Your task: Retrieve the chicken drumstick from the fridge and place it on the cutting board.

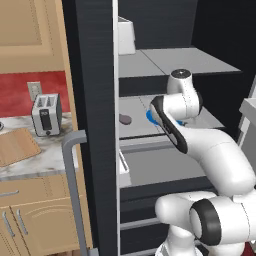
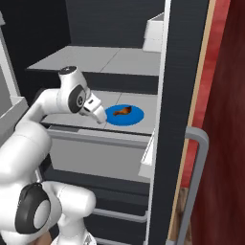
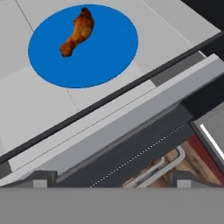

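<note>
Chicken drumstick (image 3: pixel 78 31): one, dark brown, lying on the blue plate, on the plate's half farther from the shelf's front edge.
Blue plate (image 3: pixel 100 57): one, round, on a light grey middle shelf of the fridge, near the shelf's front edge.
Fridge (image 1: pixel 95 100): one, tall and black, its two doors standing open; three grey shelf levels can be counted in the left base view (the lowest partly behind the arm).
Bar handles (image 1: pixel 75 190): two, long and grey, one on each open door.
Door bins: white, at least two visible on the inner sides of the doors, one high (image 2: pixel 155 33) and one lower (image 2: pixel 147 160).
Mauve-brown lump (image 1: pixel 125 119): one, oval, on the same shelf as the plate, well apart from it.
Gripper (image 2: pixel 99 115): one, jaws spread wide with nothing between them, hovering just beside the plate at the shelf front; the drumstick lies apart from the finger tips (image 3: pixel 41 177).
Cutting board (image 1: pixel 17 146): one, light wood, flat on the marble counter, near the toaster.
Toaster (image 1: pixel 46 114): one, silver, two slots.
Wall outlet (image 1: pixel 34 90): one, on the red wall.
Writing or brands: none readable.
</note>
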### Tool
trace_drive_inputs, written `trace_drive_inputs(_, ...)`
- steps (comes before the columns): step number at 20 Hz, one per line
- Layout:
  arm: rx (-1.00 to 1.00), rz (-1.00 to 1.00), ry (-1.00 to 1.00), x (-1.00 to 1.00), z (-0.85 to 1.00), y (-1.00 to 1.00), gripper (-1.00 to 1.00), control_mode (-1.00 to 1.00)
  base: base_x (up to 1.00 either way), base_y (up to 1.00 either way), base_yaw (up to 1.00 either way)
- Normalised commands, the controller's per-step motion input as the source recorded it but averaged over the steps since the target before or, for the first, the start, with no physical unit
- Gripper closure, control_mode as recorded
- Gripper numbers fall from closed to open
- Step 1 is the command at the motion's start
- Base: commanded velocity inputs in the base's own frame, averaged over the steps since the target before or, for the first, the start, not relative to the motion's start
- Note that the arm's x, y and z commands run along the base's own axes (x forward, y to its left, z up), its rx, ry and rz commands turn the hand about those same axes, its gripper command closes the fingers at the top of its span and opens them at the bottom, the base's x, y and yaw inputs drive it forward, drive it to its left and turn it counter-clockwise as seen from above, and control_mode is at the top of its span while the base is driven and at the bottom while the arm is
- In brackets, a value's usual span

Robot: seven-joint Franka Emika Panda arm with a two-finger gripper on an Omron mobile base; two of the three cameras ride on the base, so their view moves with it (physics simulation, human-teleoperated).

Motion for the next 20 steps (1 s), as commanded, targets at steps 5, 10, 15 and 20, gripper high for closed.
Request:
trace_drive_inputs(5,-0.09,0.0,-0.19,0.38,-0.43,-0.22,-1.0,-1.0,0.0,0.0,0.0)
trace_drive_inputs(10,-0.02,0.0,-0.03,0.19,-0.04,-0.28,-1.0,-1.0,0.0,0.0,0.0)
trace_drive_inputs(15,0.03,0.0,0.0,0.06,0.16,-0.07,-1.0,-1.0,0.0,0.0,0.0)
trace_drive_inputs(20,0.0,0.0,0.0,0.21,0.06,0.0,-1.0,-1.0,0.0,0.0,0.0)
